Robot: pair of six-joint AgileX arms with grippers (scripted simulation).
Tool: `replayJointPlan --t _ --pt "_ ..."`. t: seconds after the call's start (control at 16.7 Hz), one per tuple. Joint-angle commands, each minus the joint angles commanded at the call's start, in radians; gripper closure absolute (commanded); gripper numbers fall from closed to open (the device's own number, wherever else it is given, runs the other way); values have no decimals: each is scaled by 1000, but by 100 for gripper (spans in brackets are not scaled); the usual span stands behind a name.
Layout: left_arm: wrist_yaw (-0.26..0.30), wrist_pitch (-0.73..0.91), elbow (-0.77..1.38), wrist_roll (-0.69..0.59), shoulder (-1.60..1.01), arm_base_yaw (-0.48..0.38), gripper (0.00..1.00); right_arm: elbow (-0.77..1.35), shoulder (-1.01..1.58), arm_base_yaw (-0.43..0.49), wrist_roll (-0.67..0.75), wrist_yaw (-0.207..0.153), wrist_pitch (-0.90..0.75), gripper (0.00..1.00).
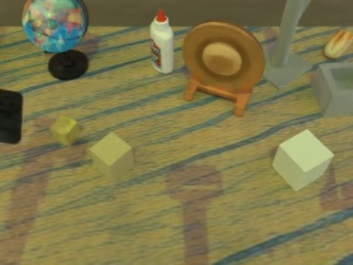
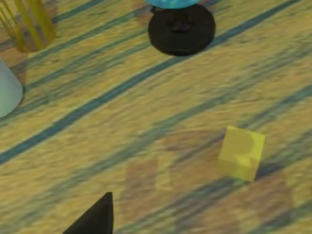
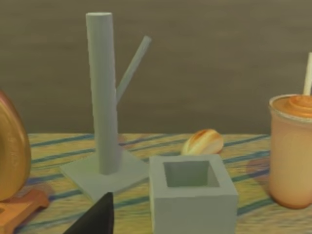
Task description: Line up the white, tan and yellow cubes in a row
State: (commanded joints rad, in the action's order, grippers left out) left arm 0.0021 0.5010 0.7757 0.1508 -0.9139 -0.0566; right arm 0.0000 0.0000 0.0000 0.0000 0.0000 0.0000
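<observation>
**Three cubes still apart, neither gripper on one**

My left gripper (image 2: 92, 219) shows only as one dark finger tip at the edge of its wrist view, above bare table, so I cannot tell how far it is open; it has hold of nothing I can see. In the top view a black shape at the left edge (image 1: 10, 116) is probably part of that arm. Near that finger tip lies the yellow cube (image 2: 241, 152), free on the cloth, with the globe's black base (image 2: 181, 28) farther off.

My right gripper (image 3: 95, 217) is likewise one dark tip, its opening hidden from me. Its camera faces the grey hollow block (image 3: 192, 195), the grey stand (image 3: 103, 97), a bread roll (image 3: 203, 142) and a drink cup (image 3: 292, 151).

From above, the yellow cube (image 1: 65, 130) sits at the table's left, the tan cube (image 1: 111, 155) just beside it to the right and slightly nearer the camera, not touching. The white cube (image 1: 302, 159) stands well apart at the right. Behind them are the globe (image 1: 55, 25), a glue bottle (image 1: 161, 43) and a wooden plate on its rack (image 1: 223, 58).
</observation>
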Motion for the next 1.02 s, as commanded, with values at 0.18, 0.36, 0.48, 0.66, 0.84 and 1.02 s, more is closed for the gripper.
replayJointPlan --t 0.18,0.36,0.48,0.66,0.84,1.02 --pt "-1 177 259 52 -360 -19 0 0 0 0 0 0 0 0" --pt "-2 343 505 100 -697 -37 0 0 0 0 0 0 0 0" --pt "-2 440 652 129 -892 -47 0 0 0 0 0 0 0 0" --pt "-2 555 840 164 -1118 -60 0 0 0 0 0 0 0 0" --pt "0 629 974 188 -1257 -68 0 0 0 0 0 0 0 0" --pt "1 657 1033 198 -1308 -72 0 0 0 0 0 0 0 0"
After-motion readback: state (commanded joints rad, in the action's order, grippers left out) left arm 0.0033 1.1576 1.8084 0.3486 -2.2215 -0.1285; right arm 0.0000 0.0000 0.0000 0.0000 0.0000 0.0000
